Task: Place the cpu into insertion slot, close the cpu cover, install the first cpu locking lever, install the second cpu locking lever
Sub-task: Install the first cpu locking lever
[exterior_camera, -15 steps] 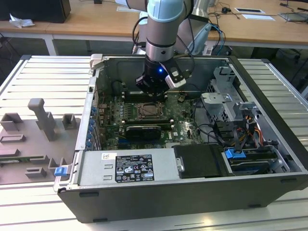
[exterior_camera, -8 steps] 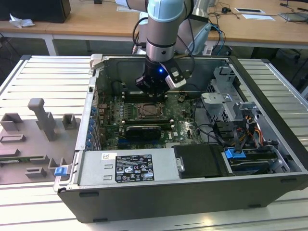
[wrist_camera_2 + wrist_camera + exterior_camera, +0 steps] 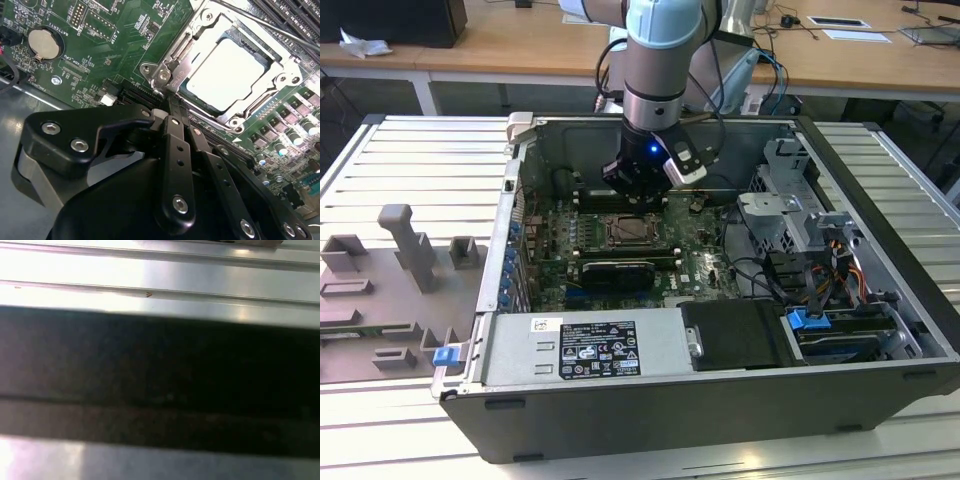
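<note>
Claw fingers pressed together, holding nothing, tips at the cpu cover corner over the cpu.

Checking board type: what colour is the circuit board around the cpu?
Green circuit board, clearest in the second wrist view, around the silvery-grey square cpu.

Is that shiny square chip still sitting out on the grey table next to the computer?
No: in the second wrist view the cpu lies in the insertion slot on the green board, with the cpu cover framing it.

I'm seeing even overhead light in the exterior view, glare washing out the cpu, and the first wrist view blurring.
</note>
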Robot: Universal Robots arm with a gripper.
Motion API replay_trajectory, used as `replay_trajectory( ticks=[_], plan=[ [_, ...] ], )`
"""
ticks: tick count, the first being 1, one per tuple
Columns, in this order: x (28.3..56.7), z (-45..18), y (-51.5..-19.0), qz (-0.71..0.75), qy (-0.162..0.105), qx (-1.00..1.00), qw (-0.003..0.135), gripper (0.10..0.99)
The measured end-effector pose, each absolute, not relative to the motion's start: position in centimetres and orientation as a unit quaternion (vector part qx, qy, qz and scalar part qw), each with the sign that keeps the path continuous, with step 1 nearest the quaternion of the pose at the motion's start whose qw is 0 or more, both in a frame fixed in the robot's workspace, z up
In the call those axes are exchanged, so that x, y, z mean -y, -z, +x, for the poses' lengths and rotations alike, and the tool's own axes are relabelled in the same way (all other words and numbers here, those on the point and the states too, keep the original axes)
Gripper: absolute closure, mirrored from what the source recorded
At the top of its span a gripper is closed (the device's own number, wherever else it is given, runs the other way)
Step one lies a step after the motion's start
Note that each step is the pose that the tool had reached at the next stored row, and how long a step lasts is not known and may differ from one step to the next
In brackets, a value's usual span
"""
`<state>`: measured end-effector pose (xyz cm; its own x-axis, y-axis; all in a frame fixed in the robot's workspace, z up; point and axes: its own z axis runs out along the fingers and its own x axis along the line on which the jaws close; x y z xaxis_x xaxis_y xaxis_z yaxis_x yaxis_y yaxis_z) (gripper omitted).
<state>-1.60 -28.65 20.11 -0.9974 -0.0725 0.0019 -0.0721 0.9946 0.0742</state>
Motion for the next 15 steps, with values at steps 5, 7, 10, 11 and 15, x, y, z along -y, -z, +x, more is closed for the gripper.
replay_trajectory(
  ticks=[5, 7, 10, 11, 15],
  plan=[
    [28.6, -1.6, -20.4, 0.036, 0.038, 0.999, 0.002, 0.98],
    [28.6, -1.6, -20.8, 0.036, 0.038, 0.999, 0.002, 0.98],
    [28.6, -1.6, -21.5, 0.036, 0.038, 0.999, 0.002, 0.98],
    [28.7, -1.6, -21.5, 0.036, 0.038, 0.999, 0.002, 0.98],
    [28.9, -1.6, -21.5, 0.036, 0.038, 0.999, 0.002, 0.98]
  ],
)
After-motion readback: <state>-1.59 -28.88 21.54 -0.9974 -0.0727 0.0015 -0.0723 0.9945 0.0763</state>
